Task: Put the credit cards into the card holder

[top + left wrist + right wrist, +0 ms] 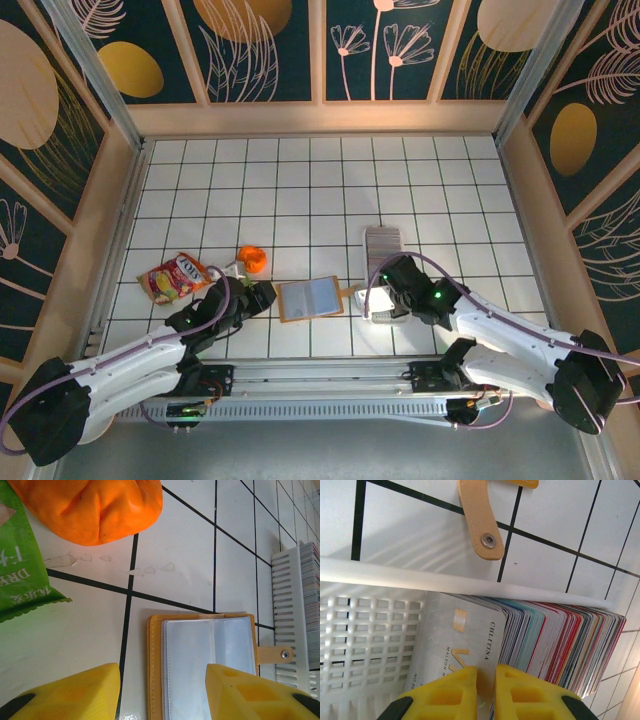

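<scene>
My right gripper (486, 690) pinches the front credit card (455, 645) in the white tray (365, 630) beside the open card holder (200, 665). Tightly packed neighbours could drag out too. My left gripper (162, 672) hangs half-open by the card holder.

This was a robotics lab's test cell, not a lived-in room. A white jointed robot arm on the left (130, 362) and its twin on the right (500, 345) were bolted to a grey metal rail (320, 380) edging a white tabletop ruled in black squares (300, 180). Dark teal wall panels printed with gold discs and pale flowers (265, 45) boxed it in, framed by bare aluminium posts (97, 70).
</scene>
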